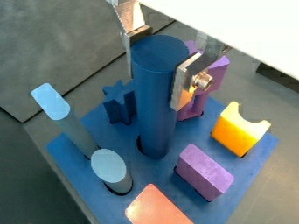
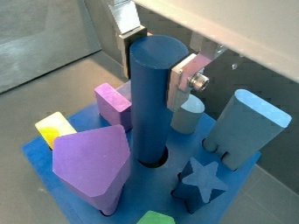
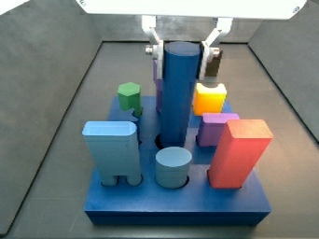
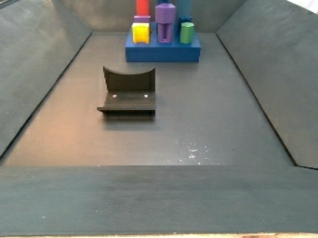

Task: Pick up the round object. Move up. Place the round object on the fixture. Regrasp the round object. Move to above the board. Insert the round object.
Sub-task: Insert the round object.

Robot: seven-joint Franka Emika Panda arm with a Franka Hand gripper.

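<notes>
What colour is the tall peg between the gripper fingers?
Dark blue; the round object shows best in a side view, gripper straddling its top.

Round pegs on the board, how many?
2. The tall round object stands mid-board between the gripper's fingers; the short pale cylinder stands by the board's near edge in a side view. More may hide behind.

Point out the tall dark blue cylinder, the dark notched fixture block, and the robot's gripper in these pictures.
Tall dark blue cylinder (image 3: 180,89): a side view, mid-shaft.
Dark notched fixture block (image 4: 128,84): a side view, upright back wall.
Gripper (image 3: 182,49): a side view, midway between fingertips, at the cylinder's top.
</notes>
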